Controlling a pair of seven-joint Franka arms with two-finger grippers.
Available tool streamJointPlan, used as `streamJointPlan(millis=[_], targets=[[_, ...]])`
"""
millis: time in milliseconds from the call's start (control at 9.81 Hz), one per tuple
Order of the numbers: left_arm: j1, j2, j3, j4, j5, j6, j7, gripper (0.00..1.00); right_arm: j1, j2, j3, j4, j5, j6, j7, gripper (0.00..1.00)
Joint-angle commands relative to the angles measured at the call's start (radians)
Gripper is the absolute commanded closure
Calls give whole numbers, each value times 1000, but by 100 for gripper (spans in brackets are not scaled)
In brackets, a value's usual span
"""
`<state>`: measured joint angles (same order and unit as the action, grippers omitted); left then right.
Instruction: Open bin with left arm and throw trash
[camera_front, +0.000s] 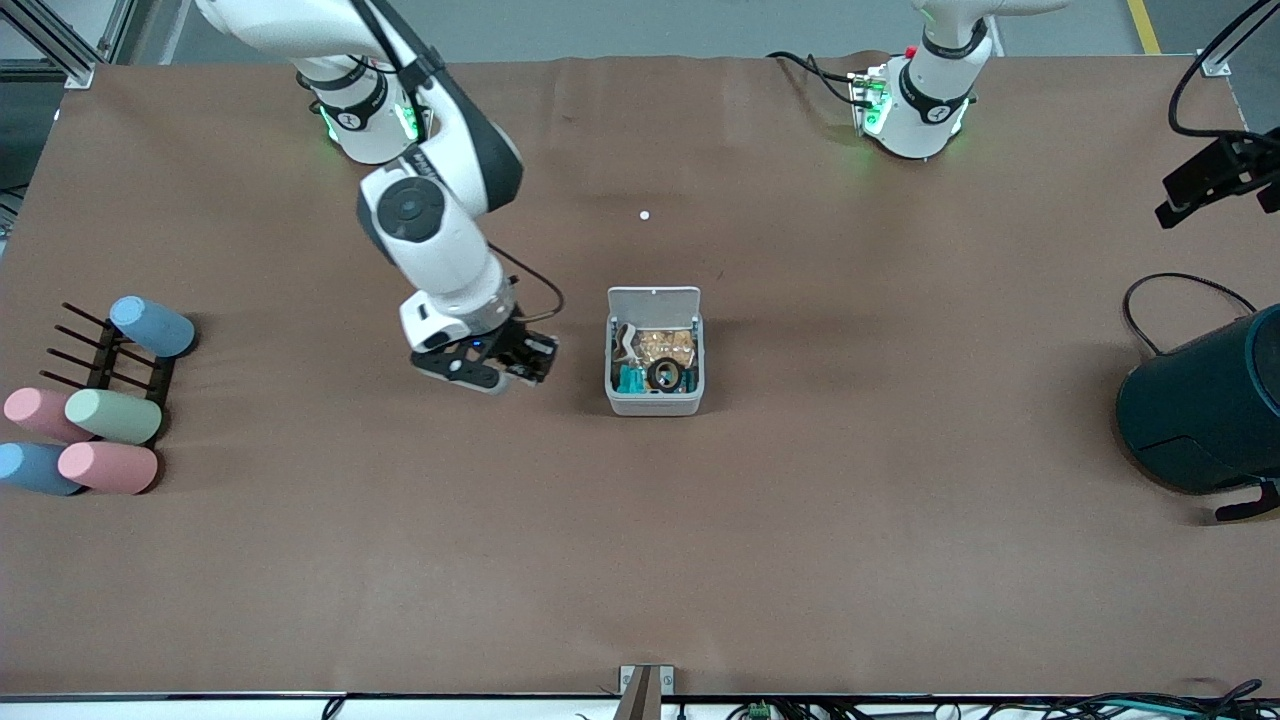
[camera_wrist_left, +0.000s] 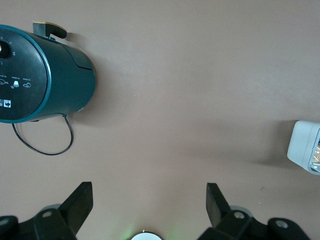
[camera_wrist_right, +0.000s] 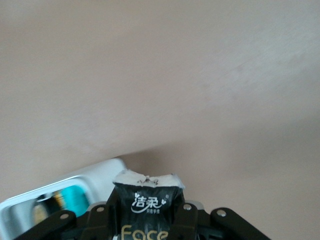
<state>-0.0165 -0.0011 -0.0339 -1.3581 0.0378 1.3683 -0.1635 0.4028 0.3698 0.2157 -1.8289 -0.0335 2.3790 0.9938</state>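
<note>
The bin (camera_front: 654, 402) sits near the middle of the table (camera_front: 800, 560) with its lid (camera_front: 654, 300) swung up and standing at the edge farther from the front camera. Inside lie a dark tape roll (camera_front: 664, 375), gold wrappers (camera_front: 668, 346) and teal wrappers (camera_front: 630, 378). The right gripper (camera_front: 497, 367) hangs low over the table just beside the bin, toward the right arm's end, not touching it. Its fingers are closed on a black packet (camera_wrist_right: 148, 210) with white print, which fills the gap between them in the right wrist view; the bin's corner (camera_wrist_right: 75, 187) shows close beside the packet there. The left arm (camera_front: 925, 85) waits, raised up out of the front view apart from its base and gripper. In its own wrist view the left gripper (camera_wrist_left: 149, 202) has its fingers (camera_wrist_left: 80, 200) spread wide with nothing between them, above bare table between a dark teal cylinder (camera_wrist_left: 45, 75) and the bin (camera_wrist_left: 304, 151). That cylinder (camera_front: 1205, 400) stands upright at the left arm's end of the table. At the right arm's end stands a black rack (camera_front: 100, 355) with pastel cups (camera_front: 110, 415) on and around it.
</note>
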Motion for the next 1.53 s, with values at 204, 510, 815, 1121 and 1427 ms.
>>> streamJointPlan(millis=[204, 510, 815, 1121, 1427], targets=[[1, -25, 8, -33, -10, 0, 37, 0, 149, 234, -10, 284, -23, -57, 153, 56], [4, -23, 9, -26, -9, 0, 47, 0, 179, 262, -16, 290, -37, -55, 155, 51], [3, -25, 9, -24, -9, 0, 123, 0, 171, 256, -16, 292, -37, -81, 154, 8], [3, -17, 9, -25, -56, 6, 122, 0, 134, 192, -16, 303, -39, -190, 123, 5], [4, -19, 9, -25, -62, 8, 128, 0, -31, 72, -13, 258, -37, -355, -207, 5]])
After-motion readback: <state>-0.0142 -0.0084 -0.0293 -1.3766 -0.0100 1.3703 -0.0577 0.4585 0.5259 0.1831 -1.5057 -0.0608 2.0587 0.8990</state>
